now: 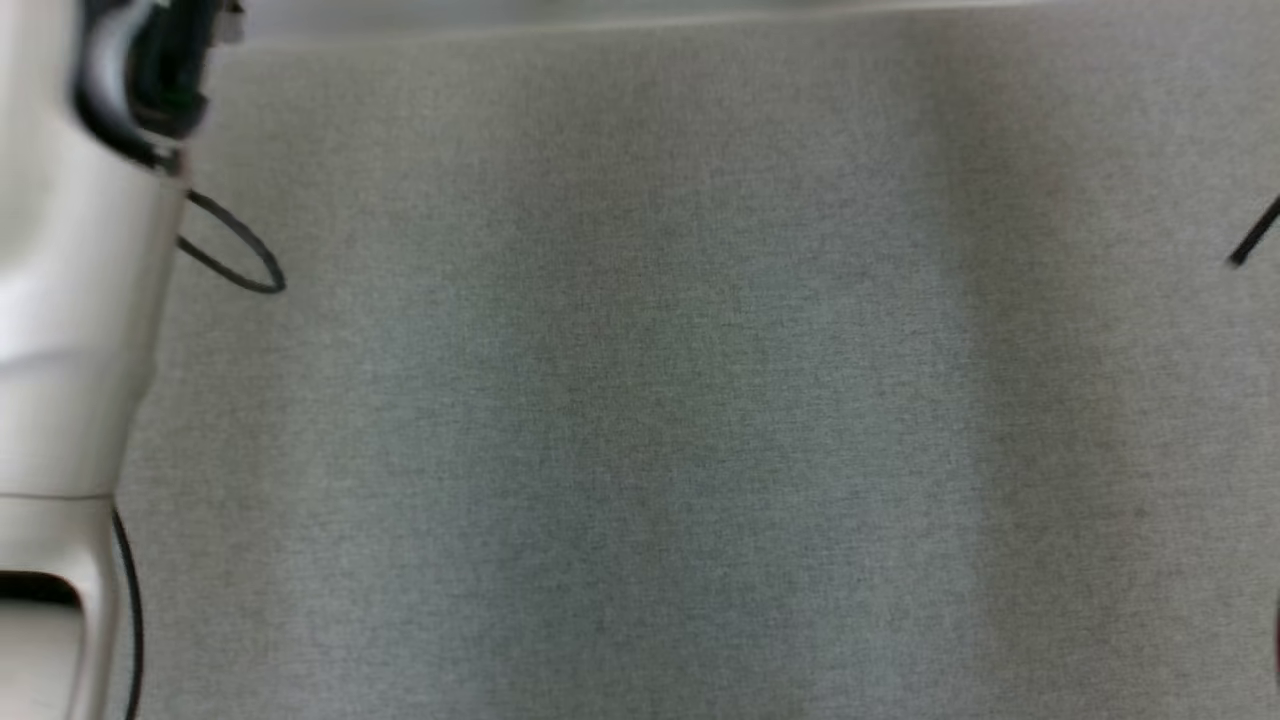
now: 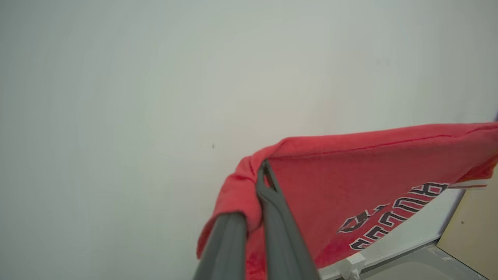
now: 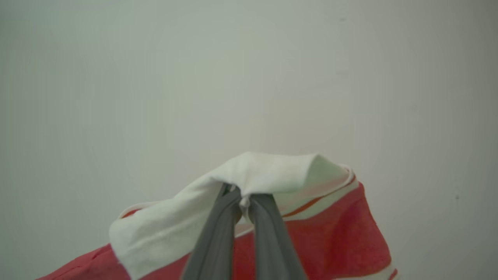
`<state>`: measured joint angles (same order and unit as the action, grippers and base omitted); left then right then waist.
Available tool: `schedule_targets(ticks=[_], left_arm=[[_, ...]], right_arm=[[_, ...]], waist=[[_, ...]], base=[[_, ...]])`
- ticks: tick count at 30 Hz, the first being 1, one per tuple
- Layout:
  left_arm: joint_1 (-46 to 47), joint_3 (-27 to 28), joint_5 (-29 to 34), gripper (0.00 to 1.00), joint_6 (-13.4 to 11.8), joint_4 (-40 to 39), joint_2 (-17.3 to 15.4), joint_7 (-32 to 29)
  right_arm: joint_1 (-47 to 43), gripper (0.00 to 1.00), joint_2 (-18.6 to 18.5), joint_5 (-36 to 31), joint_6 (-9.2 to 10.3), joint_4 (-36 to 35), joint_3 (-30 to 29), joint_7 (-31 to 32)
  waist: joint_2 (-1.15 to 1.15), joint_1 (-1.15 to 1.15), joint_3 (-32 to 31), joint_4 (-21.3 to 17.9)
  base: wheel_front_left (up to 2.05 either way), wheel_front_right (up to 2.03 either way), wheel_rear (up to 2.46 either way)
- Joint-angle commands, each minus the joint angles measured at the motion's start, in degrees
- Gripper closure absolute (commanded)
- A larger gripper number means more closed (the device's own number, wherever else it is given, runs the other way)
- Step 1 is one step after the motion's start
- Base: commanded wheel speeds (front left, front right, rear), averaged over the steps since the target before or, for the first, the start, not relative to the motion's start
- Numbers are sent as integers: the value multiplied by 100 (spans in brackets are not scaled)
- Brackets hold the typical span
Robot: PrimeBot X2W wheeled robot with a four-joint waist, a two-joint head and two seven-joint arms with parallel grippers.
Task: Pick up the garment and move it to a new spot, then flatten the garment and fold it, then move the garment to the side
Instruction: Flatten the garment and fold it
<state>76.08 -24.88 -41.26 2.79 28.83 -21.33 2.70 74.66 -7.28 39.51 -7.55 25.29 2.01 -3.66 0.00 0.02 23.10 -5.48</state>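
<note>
Plain pale wall (image 2: 116, 77) behind, red lettered T-shirt (image 2: 342, 175) held up in front of that wall, left tool (image 2: 265, 171) clamped on a red corner, right tool (image 3: 240, 197) clamped on a white-banded edge.

Glossy off-white forearm (image 1: 70, 330), thin black cable (image 1: 278, 285) looped beside it, long matte dark-grey fingers (image 2: 282, 233) tapering to tips

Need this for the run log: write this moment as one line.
left gripper: shut on shirt; right gripper: shut on shirt; shirt: held up by both
</note>
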Motion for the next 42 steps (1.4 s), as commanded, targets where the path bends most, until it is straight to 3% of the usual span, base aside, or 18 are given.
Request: schedule_targets(ticks=[1, 5, 11, 20, 26, 33, 42], left_arm=[[1, -64, 141, 100, 60, 252, 53, 282], [-672, -283, 252, 100, 290, 926, 234, 1018], [-2420, -540, 312, 100, 428, 1071, 265, 1253], [-5286, -121, 362, 100, 444, -145, 295, 1245], [-6823, 22, 435, 100, 58, -1119, 146, 1235], [-7988, -106, 50, 100, -256, -2259, -124, 392], [-7231, -155, -614, 100, -317, -2910, -504, -1517]], right_arm=[[-210, 100, -5, 57, 13, 40, 115, -107], [-1253, 100, -182, 373, 13, -59, 540, -358], [-3540, 100, -848, 910, 13, -649, 1189, -614], [-6536, 100, -1667, 1684, 13, -1728, 1668, -548], [-8061, 100, -2011, 1623, 13, -2276, 1750, -274], [-9110, 100, -2140, 1775, 13, -2974, 1534, 376], [-8406, 100, -2252, 1874, 13, -3114, 1178, 2616]], waist=[[0, -2, 62, 13], [0, -2, -193, 25], [0, -2, -609, 39], [0, -2, -1277, 116], [0, -2, -1527, 154], [0, -2, -1473, 184], [0, -2, -1344, 173]], base=[[0, 0, 0], [0, 0, 0], [0, 0, 0], [0, 0, 0], [0, 0, 0], [0, 0, 0], [0, 0, 0]])
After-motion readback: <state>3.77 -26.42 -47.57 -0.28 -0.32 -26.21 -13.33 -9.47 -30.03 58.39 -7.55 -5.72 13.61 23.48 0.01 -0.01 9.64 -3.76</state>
